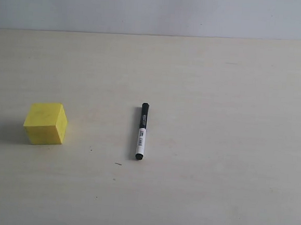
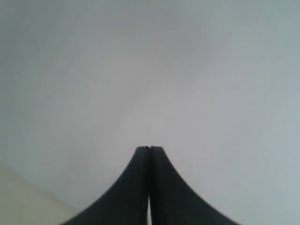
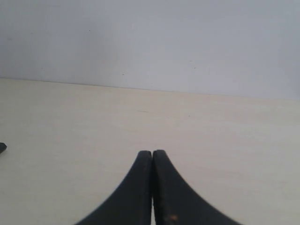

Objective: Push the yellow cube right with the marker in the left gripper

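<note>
Marker [image 1: 141, 131] lies loose on the pale table [image 1: 215, 149], black cap toward the far edge; printed label too small to read. Yellow cube [image 1: 46, 123] sits well apart on its left. Left gripper [image 2: 149, 149]: fingers pressed together, empty, facing a grey wall. Right gripper [image 3: 152, 152]: likewise pressed together, empty, over the table.

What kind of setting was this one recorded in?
Probably a bare robot test bench. A pale wood-look table stands against a plain grey wall, and only a yellow cube and a marker are laid out on it.
</note>
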Tool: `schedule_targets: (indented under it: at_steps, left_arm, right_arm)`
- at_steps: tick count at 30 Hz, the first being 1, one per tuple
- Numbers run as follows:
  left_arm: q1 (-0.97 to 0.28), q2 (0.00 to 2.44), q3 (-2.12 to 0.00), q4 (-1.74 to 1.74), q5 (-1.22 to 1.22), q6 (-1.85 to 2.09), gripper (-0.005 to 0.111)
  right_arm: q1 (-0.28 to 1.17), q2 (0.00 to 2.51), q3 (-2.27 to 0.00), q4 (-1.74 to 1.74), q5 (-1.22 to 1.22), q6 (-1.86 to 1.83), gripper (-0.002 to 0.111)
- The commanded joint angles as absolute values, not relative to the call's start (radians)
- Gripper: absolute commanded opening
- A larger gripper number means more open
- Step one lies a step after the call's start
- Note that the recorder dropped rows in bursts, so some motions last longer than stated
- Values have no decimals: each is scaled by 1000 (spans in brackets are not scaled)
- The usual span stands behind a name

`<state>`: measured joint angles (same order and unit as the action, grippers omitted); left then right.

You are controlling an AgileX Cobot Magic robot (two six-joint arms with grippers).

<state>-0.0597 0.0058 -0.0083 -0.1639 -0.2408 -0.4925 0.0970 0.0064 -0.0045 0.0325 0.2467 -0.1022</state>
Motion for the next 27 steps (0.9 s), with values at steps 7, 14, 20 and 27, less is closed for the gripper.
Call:
schedule_targets:
  at_steps: [7, 14, 20, 27]
  left_arm:
    - [-58, 559, -527, -138, 44, -290, 0]
    - [-94, 1125, -953, -152, 867, -140, 0]
    - [-328, 1364, -1085, -143, 1021, -220, 0]
    - [-634, 1587, -1211, -117, 1018, -342, 0]
  right_arm:
    - [93, 0, 0, 35, 237, -103, 0]
    - [93, 0, 0, 35, 237, -103, 0]
    - [93, 0, 0, 35, 237, -103, 0]
    - [93, 0, 0, 35, 237, -103, 0]
